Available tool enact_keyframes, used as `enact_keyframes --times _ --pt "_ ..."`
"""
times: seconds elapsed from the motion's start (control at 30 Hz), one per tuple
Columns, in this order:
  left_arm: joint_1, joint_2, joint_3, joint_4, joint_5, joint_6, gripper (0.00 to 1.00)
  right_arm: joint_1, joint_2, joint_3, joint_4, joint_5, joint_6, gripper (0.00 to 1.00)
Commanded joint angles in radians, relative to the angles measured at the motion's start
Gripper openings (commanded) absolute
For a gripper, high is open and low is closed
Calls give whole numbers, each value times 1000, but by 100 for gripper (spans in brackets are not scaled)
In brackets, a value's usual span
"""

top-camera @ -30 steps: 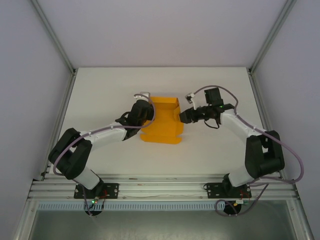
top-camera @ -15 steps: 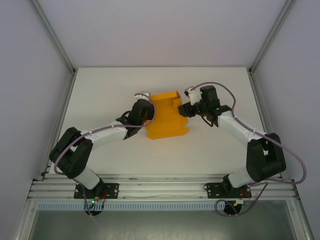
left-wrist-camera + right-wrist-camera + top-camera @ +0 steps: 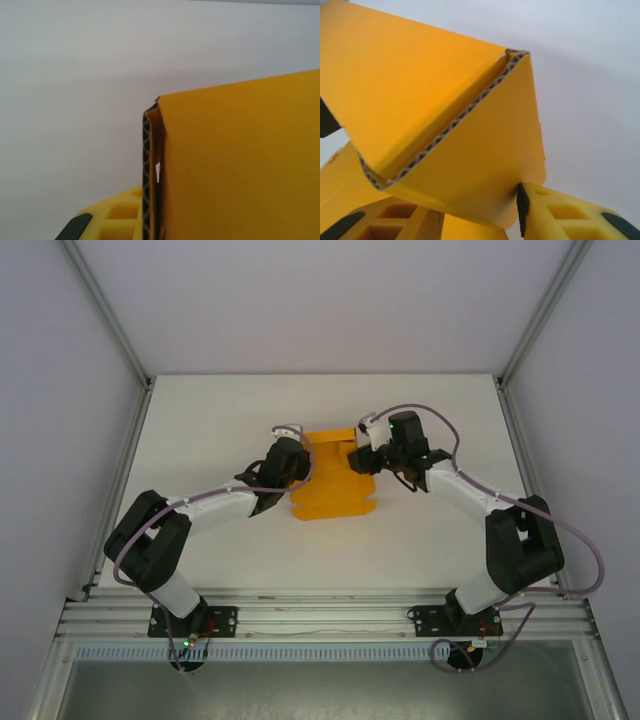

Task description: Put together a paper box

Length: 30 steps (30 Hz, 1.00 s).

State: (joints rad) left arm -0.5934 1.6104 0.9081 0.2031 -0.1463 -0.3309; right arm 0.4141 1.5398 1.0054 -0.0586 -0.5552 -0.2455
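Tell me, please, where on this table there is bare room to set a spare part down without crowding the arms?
The table is bare along its far edge, in both far corners, and in the near strip between the two arm bases. The middle is crowded: the paper box sits there with the left claw against its left side and the right claw at its right.

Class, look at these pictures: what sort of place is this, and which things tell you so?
Probably a robot test cell or lab bench: a bare white table walled by plain panels in a metal frame, with two arms bolted to a rail, working an orange paper box.
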Motion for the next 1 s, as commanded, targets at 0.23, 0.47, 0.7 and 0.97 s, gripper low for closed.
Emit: enact_keyframes --times 0.23,0.47,0.7,0.97 --pt "-18 8 38 -7 21 7 0 109 82 8 257 564 203 21" --pt "-31 2 66 -44 -36 -20 0 193 177 95 162 999 273 0" --pt "-43 3 96 -88 -90 -68 0 199 264 180 -28 1304 463 0" --pt "-43 16 115 -101 -93 -88 0 219 260 145 75 1337 375 0"
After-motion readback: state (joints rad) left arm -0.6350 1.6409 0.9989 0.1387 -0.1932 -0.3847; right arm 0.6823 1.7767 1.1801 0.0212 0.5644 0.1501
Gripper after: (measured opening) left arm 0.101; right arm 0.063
